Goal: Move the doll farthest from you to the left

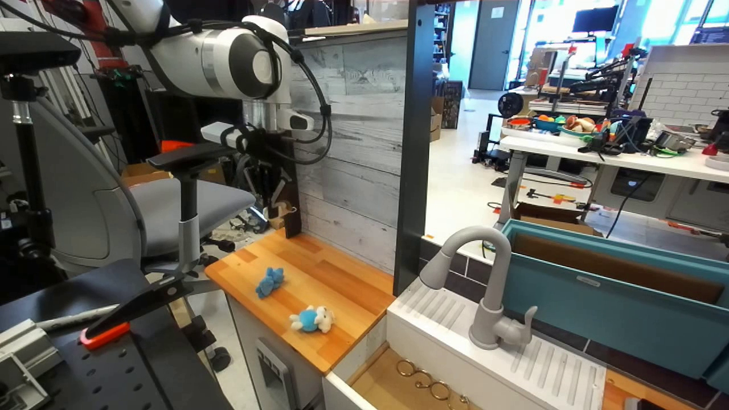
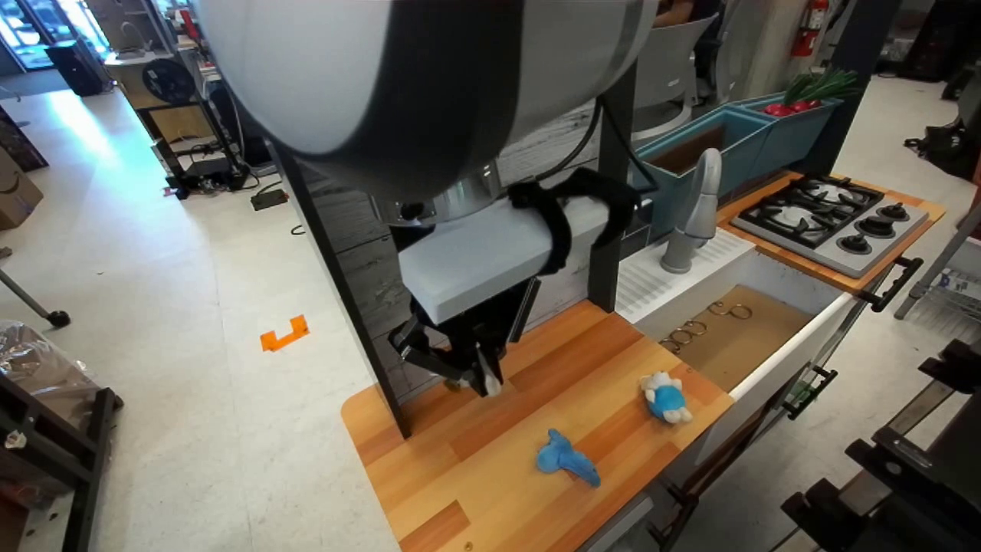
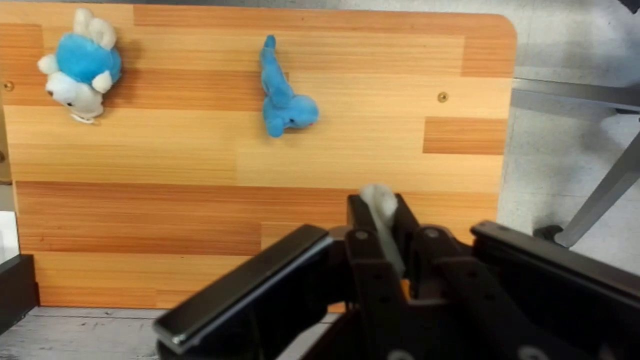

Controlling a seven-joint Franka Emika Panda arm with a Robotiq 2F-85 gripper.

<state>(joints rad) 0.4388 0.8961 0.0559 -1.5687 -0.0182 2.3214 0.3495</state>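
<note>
The gripper [image 3: 381, 209] was closed around the doll [image 3: 378, 194], its jaws pressed against either side, with a pale rounded end poking out between them in the wrist view. The doll was held up above the wooden counter [image 3: 150, 215], near the plank wall [image 1: 353, 131] and toward the end away from the sink [image 2: 797, 345]. On the counter lay a blue toy [image 3: 280, 95] and, well apart from it and closer to the sink, a blue-and-white toy [image 3: 86, 60]. In an exterior view, a small pale label [image 1: 588, 281] sat on the side of a teal planter [image 1: 615, 324], its lettering too small to read. A white sheet of paper [image 1: 497, 12] was fixed to a grey door [image 1: 491, 54] in the background, too far off to make out. In an exterior view, a cardboard box [image 2: 17, 192] on the floor [image 2: 153, 307] bore a dark curved mark, like a smile, on its side.
</note>
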